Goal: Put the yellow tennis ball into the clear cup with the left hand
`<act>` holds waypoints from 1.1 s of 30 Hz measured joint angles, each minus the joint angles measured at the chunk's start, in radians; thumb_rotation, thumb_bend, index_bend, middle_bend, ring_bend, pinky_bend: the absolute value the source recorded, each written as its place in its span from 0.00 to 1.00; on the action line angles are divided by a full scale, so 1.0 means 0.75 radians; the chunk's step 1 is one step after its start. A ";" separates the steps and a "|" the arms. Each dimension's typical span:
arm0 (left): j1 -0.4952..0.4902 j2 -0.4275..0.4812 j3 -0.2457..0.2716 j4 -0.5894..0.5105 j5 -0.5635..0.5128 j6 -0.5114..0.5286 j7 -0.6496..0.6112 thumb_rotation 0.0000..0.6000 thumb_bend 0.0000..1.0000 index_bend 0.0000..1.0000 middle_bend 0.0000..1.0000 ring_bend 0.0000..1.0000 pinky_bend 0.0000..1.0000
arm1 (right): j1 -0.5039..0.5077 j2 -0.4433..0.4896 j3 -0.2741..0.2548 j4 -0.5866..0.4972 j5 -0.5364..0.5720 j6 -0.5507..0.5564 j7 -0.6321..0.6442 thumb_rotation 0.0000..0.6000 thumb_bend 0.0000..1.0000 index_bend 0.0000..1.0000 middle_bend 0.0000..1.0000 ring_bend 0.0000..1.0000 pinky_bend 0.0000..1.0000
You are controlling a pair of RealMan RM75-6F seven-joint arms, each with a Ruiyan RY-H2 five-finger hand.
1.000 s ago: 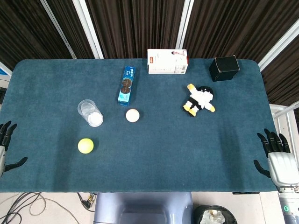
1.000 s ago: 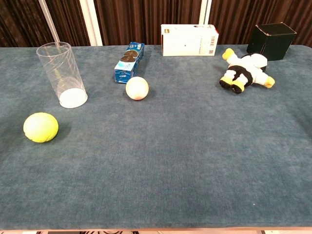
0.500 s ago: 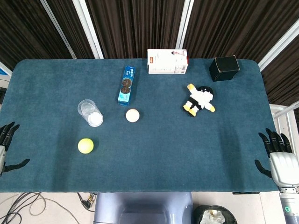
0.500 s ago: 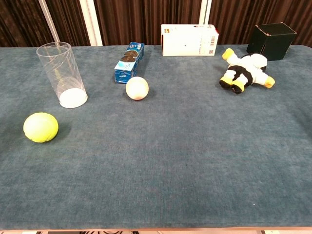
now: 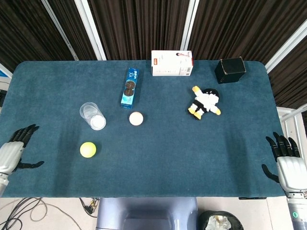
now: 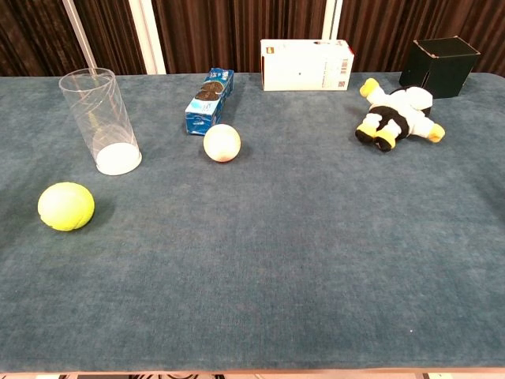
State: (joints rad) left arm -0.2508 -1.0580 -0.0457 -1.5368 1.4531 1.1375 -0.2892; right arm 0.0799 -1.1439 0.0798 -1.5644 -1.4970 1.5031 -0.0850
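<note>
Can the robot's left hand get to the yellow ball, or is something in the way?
Probably yes. The left robot hand is open at the table edge, and only bare cloth lies between it and the yellow ball. The clear cup stands farther back.

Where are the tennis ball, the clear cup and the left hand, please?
tennis ball [image 6: 65, 206]: chest view, middle of the ball.
clear cup [image 6: 100, 118]: chest view, side wall.
left hand [image 5: 11, 154]: head view, back of the hand.

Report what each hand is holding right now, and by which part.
Nothing is held. The left hand and right hand are both open at the table edges; the yellow tennis ball lies untouched beside the clear cup.
</note>
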 measured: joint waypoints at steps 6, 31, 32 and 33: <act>-0.143 -0.071 -0.017 0.043 -0.106 -0.245 0.072 1.00 0.00 0.01 0.01 0.00 0.00 | -0.001 -0.005 -0.001 -0.002 0.002 0.001 -0.015 1.00 0.35 0.13 0.03 0.04 0.00; -0.316 -0.387 -0.005 0.091 -0.193 -0.388 0.385 1.00 0.00 0.07 0.10 0.00 0.00 | -0.008 0.000 0.013 0.002 0.013 0.019 0.001 1.00 0.35 0.13 0.04 0.04 0.00; -0.320 -0.393 -0.004 0.089 -0.198 -0.390 0.396 1.00 0.00 0.07 0.10 0.00 0.00 | -0.009 0.000 0.013 0.002 0.012 0.020 0.003 1.00 0.35 0.13 0.04 0.04 0.00; -0.322 -0.398 -0.003 0.088 -0.202 -0.390 0.402 1.00 0.00 0.07 0.10 0.00 0.00 | -0.009 0.001 0.014 0.002 0.012 0.021 0.005 1.00 0.35 0.13 0.03 0.04 0.00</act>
State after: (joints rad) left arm -0.4923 -1.3564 -0.0481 -1.4708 1.3017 0.8450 0.0125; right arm 0.0729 -1.1434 0.0902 -1.5629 -1.4879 1.5189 -0.0815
